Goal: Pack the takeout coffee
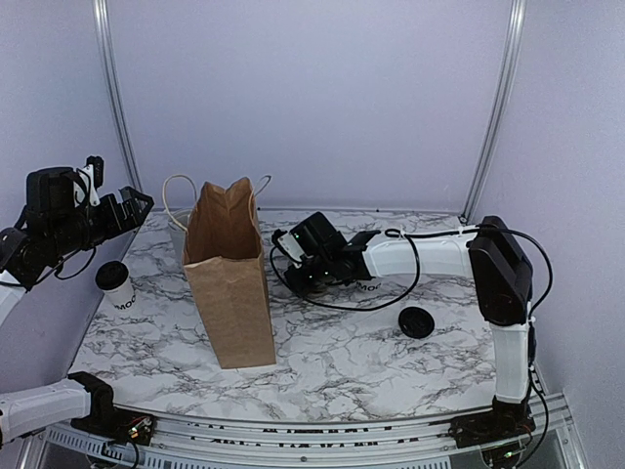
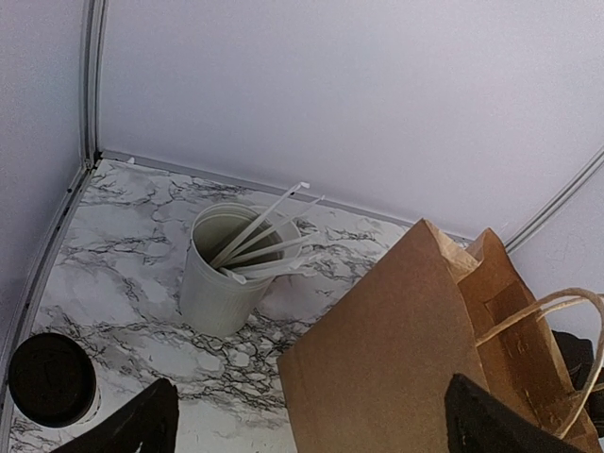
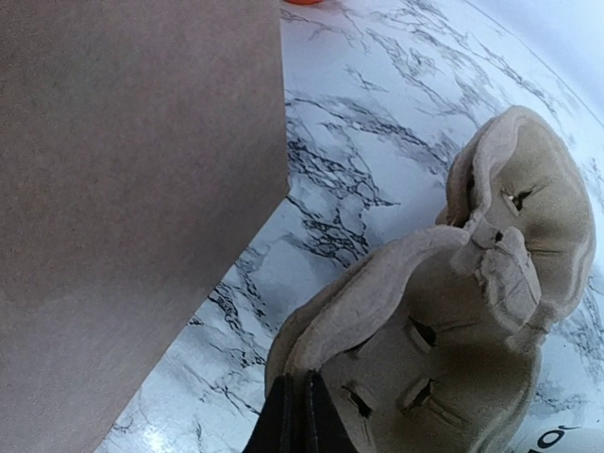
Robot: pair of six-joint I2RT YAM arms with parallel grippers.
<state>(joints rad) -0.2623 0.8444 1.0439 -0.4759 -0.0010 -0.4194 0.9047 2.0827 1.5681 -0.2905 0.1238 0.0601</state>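
Black-lidded takeout coffee (image 1: 115,281) low beside wide-open left gripper (image 1: 135,207), well apart from right gripper (image 3: 302,406), seemingly pinching pulp carrier (image 3: 453,311).

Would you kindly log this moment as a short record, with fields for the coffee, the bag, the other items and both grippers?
takeout coffee: upright, lidded, far left, unheld
paper bag: standing open, centre-left
utensil holder: behind the bag, white utensils inside
cup carrier: right of the bag
loose black lid: flat, right side
left gripper: open, empty, raised near the coffee
right gripper: shut on the cup carrier's edge
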